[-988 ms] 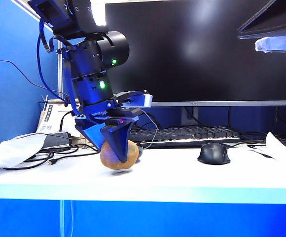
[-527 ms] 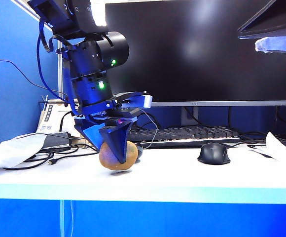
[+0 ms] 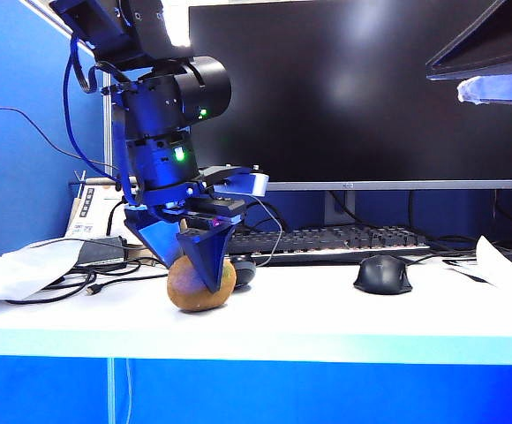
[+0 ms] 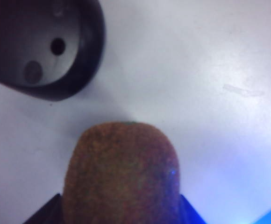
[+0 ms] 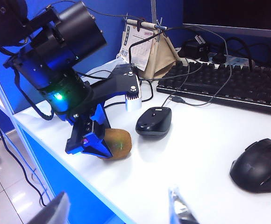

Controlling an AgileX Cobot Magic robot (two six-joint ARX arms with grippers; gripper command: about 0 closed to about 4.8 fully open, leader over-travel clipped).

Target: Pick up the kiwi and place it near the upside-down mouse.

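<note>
The brown fuzzy kiwi (image 3: 184, 287) rests on the white table, close in front of the upside-down mouse (image 3: 242, 272). My left gripper (image 3: 205, 281) points down over the kiwi, open, its blue fingers (image 3: 208, 261) still standing on either side of the fruit. In the left wrist view the kiwi (image 4: 121, 172) fills the space between the fingers, and the mouse's dark underside (image 4: 42, 46) lies just beyond it. The right wrist view shows the kiwi (image 5: 119, 142) a short gap from the mouse (image 5: 153, 120). My right gripper (image 5: 114, 212) hangs open and empty above the table's front edge.
An all-black, higher-domed mouse (image 3: 382, 274) sits to the right. A keyboard (image 3: 335, 240) and a monitor (image 3: 353, 88) stand behind. Cables and white paper (image 3: 26, 265) lie at the left, with a desk calendar (image 5: 142, 44) beyond them.
The kiwi has sunk from just above the table onto its surface and shifted slightly left. The left gripper's jaws have widened around it. The right arm has dipped slightly.
</note>
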